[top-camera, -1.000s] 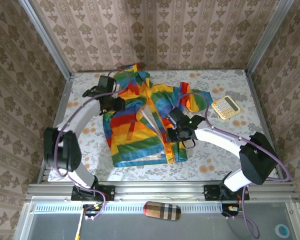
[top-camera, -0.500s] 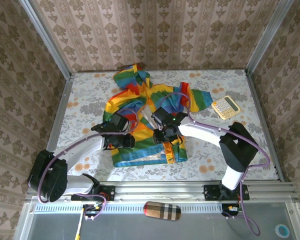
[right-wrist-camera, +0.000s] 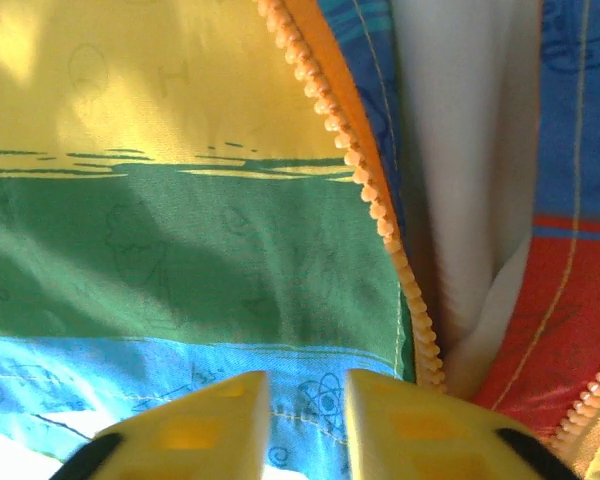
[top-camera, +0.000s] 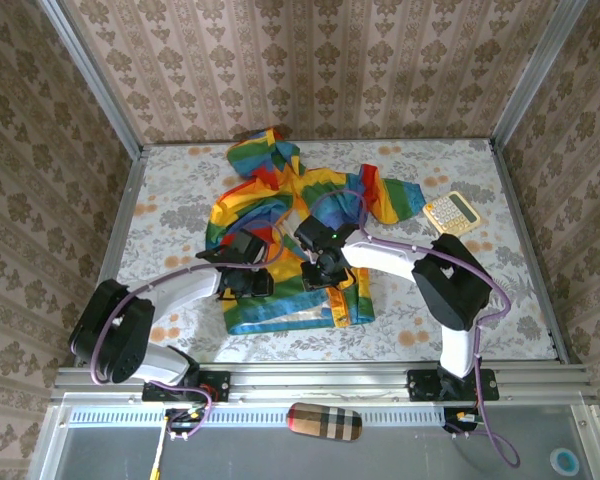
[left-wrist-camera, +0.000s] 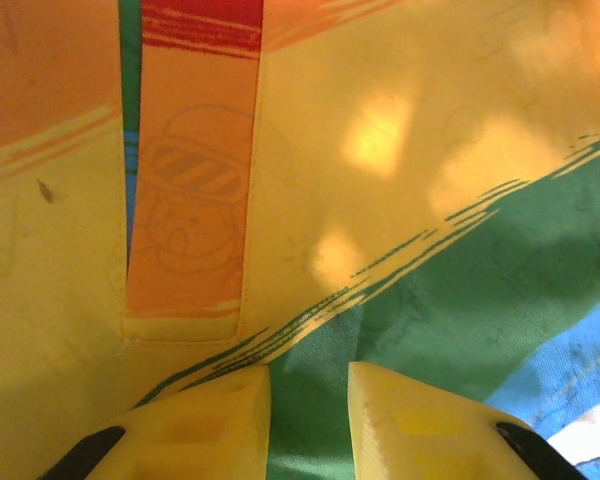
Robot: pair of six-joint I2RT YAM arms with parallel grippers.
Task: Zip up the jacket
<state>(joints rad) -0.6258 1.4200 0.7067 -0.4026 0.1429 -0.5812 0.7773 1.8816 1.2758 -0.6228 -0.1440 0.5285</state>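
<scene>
A yellow calculator (top-camera: 451, 213) lies near the right edge of the floral-patterned table (top-camera: 180, 190), and a plaid oblong case (top-camera: 324, 421) rests beyond the table's near rail.

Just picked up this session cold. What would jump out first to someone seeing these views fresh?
The rainbow-striped jacket lies mid-table in the top view, with both arms bent in over it. In the right wrist view, the orange zipper teeth run beside the pale lining, just beyond the right gripper. The left gripper hovers over a green stripe, fingers narrowly apart. A yellow calculator sits right of the jacket.
</scene>
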